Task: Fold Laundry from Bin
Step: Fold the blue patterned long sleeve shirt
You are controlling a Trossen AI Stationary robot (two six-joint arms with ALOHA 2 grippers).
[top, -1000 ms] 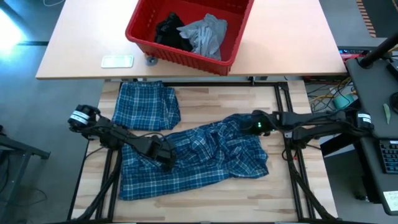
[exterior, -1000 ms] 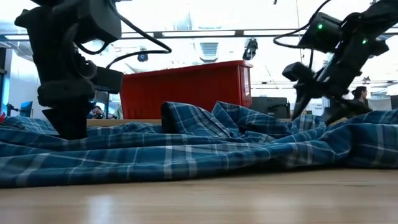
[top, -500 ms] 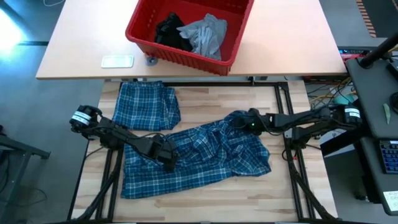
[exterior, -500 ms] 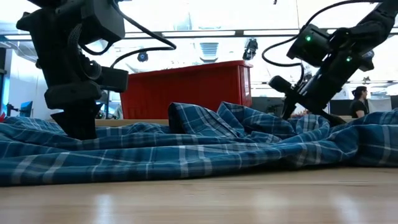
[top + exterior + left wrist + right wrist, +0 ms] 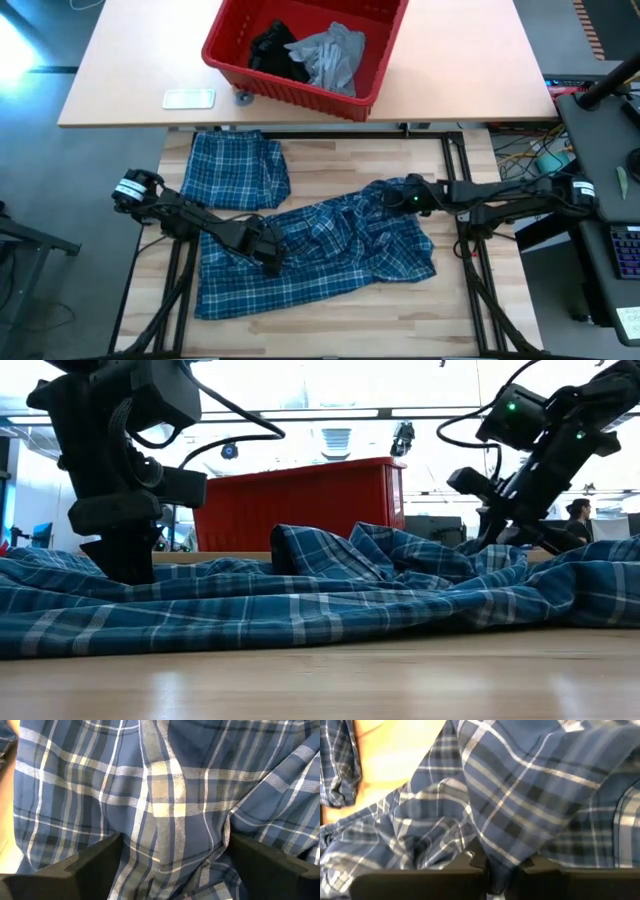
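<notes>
The blue-and-white plaid shirt [image 5: 320,250] lies crumpled across the wooden table. My left gripper [image 5: 268,252] stands open over its left half, fingers pointing down, with cloth between them [image 5: 172,865]. My right gripper [image 5: 390,192] is shut on the shirt's raised far-right part [image 5: 440,560]. The red bin [image 5: 372,70] rests on the far table and holds a light grey T-shirt [image 5: 332,55] and a black garment [image 5: 275,52]. My left gripper's open fingers [image 5: 118,565] come down from above onto the shirt's left half, and a ridge of cloth [image 5: 160,810] lies between them. Whether they press on it I cannot tell. My right gripper pinches a raised fold of the shirt [image 5: 492,855] between its two shut fingers. It comes slanting down from the table's right side. The fold stands a little above the table, and the remainder of the shirt lies on the wood.
A folded plaid piece [image 5: 238,170] lies at the table's far left. A small white flat object [image 5: 188,98] lies on the far table left of the bin. Bare wood [image 5: 330,315] shows along the near edge.
My right gripper has reached toward the table's left into the shirt's far-right folds, shut on one, and drawn back a little to the right. The shirt's crumpled middle has shifted slightly with it.
</notes>
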